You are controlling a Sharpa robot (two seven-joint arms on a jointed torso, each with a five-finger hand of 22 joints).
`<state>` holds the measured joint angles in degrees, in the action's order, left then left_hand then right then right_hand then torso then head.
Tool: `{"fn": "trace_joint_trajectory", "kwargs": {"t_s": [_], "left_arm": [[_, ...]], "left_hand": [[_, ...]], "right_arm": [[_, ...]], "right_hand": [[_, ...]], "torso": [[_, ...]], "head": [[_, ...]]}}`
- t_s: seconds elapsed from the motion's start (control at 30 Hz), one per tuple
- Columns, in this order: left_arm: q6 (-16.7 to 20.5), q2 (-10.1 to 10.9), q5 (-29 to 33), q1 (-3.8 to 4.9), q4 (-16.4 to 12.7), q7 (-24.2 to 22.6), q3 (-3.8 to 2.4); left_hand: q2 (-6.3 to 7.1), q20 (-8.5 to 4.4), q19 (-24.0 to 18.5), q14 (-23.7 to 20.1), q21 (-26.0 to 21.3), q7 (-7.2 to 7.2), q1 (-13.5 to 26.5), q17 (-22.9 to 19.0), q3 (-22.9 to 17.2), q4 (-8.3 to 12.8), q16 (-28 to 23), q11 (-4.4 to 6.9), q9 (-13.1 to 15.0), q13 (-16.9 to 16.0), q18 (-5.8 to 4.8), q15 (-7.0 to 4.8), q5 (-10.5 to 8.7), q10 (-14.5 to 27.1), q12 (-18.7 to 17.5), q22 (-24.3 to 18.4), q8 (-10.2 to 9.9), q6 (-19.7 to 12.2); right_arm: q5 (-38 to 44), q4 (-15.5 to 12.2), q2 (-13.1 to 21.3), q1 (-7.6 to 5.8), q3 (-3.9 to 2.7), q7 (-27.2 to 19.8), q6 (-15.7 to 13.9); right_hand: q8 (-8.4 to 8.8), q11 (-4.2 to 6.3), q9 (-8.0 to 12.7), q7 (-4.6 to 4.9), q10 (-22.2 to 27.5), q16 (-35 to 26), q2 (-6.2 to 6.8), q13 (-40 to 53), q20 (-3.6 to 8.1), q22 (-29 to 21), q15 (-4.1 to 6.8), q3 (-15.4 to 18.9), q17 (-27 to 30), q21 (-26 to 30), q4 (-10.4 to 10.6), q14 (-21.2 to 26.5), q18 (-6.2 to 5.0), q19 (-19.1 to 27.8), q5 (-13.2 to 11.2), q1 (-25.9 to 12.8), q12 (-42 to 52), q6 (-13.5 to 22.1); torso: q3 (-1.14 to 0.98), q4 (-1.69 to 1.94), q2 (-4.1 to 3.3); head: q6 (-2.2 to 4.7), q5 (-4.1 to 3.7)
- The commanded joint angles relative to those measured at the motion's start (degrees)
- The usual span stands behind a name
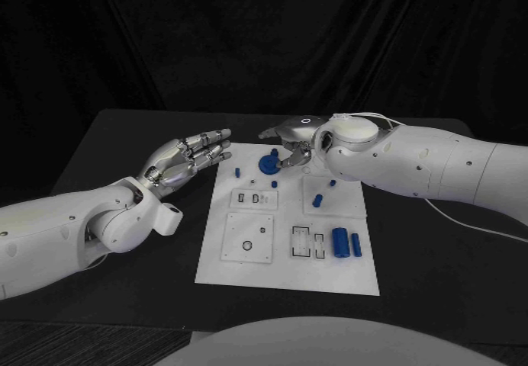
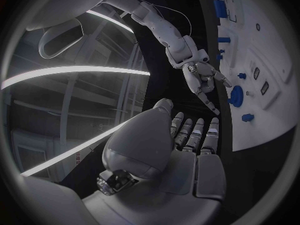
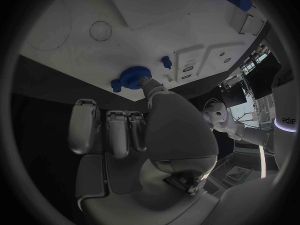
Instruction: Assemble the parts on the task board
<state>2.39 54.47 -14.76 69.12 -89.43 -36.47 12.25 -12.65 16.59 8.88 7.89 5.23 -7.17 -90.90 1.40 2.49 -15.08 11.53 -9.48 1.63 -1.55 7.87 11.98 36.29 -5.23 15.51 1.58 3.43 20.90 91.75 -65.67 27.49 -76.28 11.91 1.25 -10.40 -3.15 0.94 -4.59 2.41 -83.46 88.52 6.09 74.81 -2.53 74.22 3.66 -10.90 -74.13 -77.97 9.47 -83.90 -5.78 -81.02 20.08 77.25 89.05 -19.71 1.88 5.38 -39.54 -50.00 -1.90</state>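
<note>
Right now the white task board [image 1: 288,263] is lying in the middle of the black table [image 1: 440,259], and most of its small blue parts are sitting untouched: two blue cylinders [image 1: 348,242] are lying side by side toward the board's right edge, another short blue piece [image 1: 318,200] is resting further up, and a small blue peg [image 1: 236,171] is sitting near the far left corner. Nothing is blocking the near half of the board. At the far end, the right hand [image 1: 293,141] is reaching down from its bulky white arm, with one fingertip touching the round blue gear [image 3: 133,76] while the other fingers are hanging loosely apart above the table's edge; it is not gripping anything. The left hand [image 1: 187,156] is hovering just beside the board's left edge, palm turned sideways, fingers straight and close together, holding nothing.
</note>
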Motion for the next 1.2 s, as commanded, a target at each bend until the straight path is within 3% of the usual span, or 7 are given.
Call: {"fn": "trace_joint_trajectory", "kwargs": {"t_s": [0.03, 0.33, 0.4, 0.5, 0.73, 0.9, 1.2], "left_arm": [[-0.75, -0.08, 0.02, -0.11, -0.04, -0.31, -0.05], [-0.71, 0.43, 0.02, -0.18, -0.11, -0.28, -0.05], [-0.66, 0.61, 0.02, -0.19, -0.15, -0.27, -0.05], [-0.59, 0.85, 0.02, -0.21, -0.18, -0.19, -0.05], [-0.61, 0.88, 0.02, -0.23, -0.21, -0.16, -0.05], [-0.61, 1.05, 0.02, -0.31, -0.19, -0.18, -0.05], [-0.76, 0.93, 0.02, -0.51, -0.07, -0.22, -0.05]], "left_hand": [[0.51, 0.19, 0.32, -0.57, 0.62, 0.58, -0.66, 0.78, -3.10, 0.53, 0.36, -0.47, 0.90, -0.73, -3.73, 0.19, 0.70, 0.01, 0.07, 0.42, 0.22, -0.27], [0.51, 0.19, 0.32, -0.57, 0.62, 0.58, -0.66, 0.78, -3.10, 0.53, 0.36, -0.47, 0.90, -0.73, -3.73, 0.19, 0.70, 0.01, 0.07, 0.42, 0.22, -0.27], [0.51, 0.19, 0.32, -0.57, 0.62, 0.58, -0.66, 0.78, -3.10, 0.53, 0.36, -0.47, 0.90, -0.73, -3.73, 0.19, 0.70, 0.01, 0.07, 0.42, 0.22, -0.27], [0.53, 0.19, 0.36, -0.55, 0.64, 0.57, -0.65, 0.79, -3.21, 0.55, 0.41, -0.51, 0.90, -0.74, -3.75, 0.21, 0.69, 0.01, 0.10, 0.43, 0.22, -0.24], [0.53, 0.19, 0.36, -0.55, 0.64, 0.57, -0.65, 0.79, -3.21, 0.55, 0.41, -0.51, 0.90, -0.74, -3.75, 0.21, 0.69, 0.01, 0.10, 0.43, 0.22, -0.24], [0.53, 0.19, 0.36, -0.55, 0.64, 0.57, -0.65, 0.79, -3.21, 0.55, 0.41, -0.51, 0.90, -0.74, -3.75, 0.21, 0.69, 0.01, 0.10, 0.43, 0.22, -0.24], [0.60, 0.19, 0.38, -0.57, 0.65, 0.46, -0.62, 0.79, -3.56, 0.65, 0.42, -0.36, 0.92, -0.70, -3.77, 0.28, 0.71, 0.14, -0.13, 0.43, 0.22, -0.17]], "right_arm": [[0.07, -0.37, 0.38, 0.17, -0.03, -0.43, -1.01], [0.07, -3.34, 4.32, -0.45, -0.03, -1.00, -5.26], [0.07, -4.98, 6.42, -1.10, -0.03, -0.65, -5.51], [-0.07, -8.73, 11.43, -2.49, -0.03, 0.29, -6.00], [-0.74, -14.48, 20.53, -3.72, 0.00, 1.66, -8.01], [-1.48, -16.15, 25.13, -3.43, 0.02, 2.82, -8.70], [-1.98, -15.48, 28.42, -0.52, 0.06, 2.84, -10.25]], "right_hand": [[1.03, 0.56, 0.67, 0.16, -6.39, -0.31, -0.40, 15.08, 0.08, 8.97, 0.57, 0.27, -13.33, 1.53, -0.55, -4.78, 2.04, 0.29, -0.93, -1.36, 0.88, 1.32], [-1.98, 0.29, -1.35, 0.88, -6.54, -0.27, -0.95, 15.19, 0.24, 9.21, 0.55, 0.55, -13.47, 1.50, -0.43, -4.88, 2.16, -0.10, -1.03, -1.69, 0.95, -11.31], [-2.86, 0.10, -1.89, 1.15, -6.54, -0.26, -1.08, 15.19, 0.13, 9.33, 0.40, 0.97, -13.51, 1.43, 0.03, -4.91, 2.21, -0.27, -3.08, -2.31, 0.95, -14.91], [-4.91, -0.68, -3.06, 2.14, -6.54, -0.17, -1.50, 15.19, -0.39, 9.71, -0.21, 3.05, -13.68, 1.11, 2.21, -5.03, 2.35, -0.77, -13.04, -4.78, 0.95, -22.13], [-7.79, -0.80, -5.36, 2.36, -6.54, 1.48, 0.61, 15.19, -0.49, 11.64, -0.25, 6.50, -15.87, -2.49, 6.95, -6.10, 3.25, -3.34, -17.29, -8.55, 0.95, -28.49], [-8.30, -0.71, -6.02, 2.36, -6.54, 1.48, 1.20, 15.19, -0.29, 12.43, -0.08, 8.05, -15.87, -4.08, 7.42, -6.10, 3.66, -4.34, -17.28, -12.69, 0.95, -29.05], [-6.46, -0.46, -5.90, 1.85, -6.54, 1.36, 0.62, 15.19, -0.30, 11.85, -0.01, 7.74, -15.72, -2.05, 7.07, -6.03, 3.15, -3.22, -15.58, -7.46, 0.95, -24.76]], "torso": [[-0.01, 0.01, -0.02], [-0.02, -0.04, 0.03], [-0.03, -0.06, 0.03], [-0.02, -0.10, 0.06], [0.04, -0.24, 0.17], [0.21, -0.56, 0.46], [0.37, -0.57, 0.55]], "head": [[0.00, -0.08], [0.15, -0.15], [0.19, -0.18], [0.13, -0.31], [0.05, 0.03], [0.00, 0.30], [0.00, 0.01]]}}
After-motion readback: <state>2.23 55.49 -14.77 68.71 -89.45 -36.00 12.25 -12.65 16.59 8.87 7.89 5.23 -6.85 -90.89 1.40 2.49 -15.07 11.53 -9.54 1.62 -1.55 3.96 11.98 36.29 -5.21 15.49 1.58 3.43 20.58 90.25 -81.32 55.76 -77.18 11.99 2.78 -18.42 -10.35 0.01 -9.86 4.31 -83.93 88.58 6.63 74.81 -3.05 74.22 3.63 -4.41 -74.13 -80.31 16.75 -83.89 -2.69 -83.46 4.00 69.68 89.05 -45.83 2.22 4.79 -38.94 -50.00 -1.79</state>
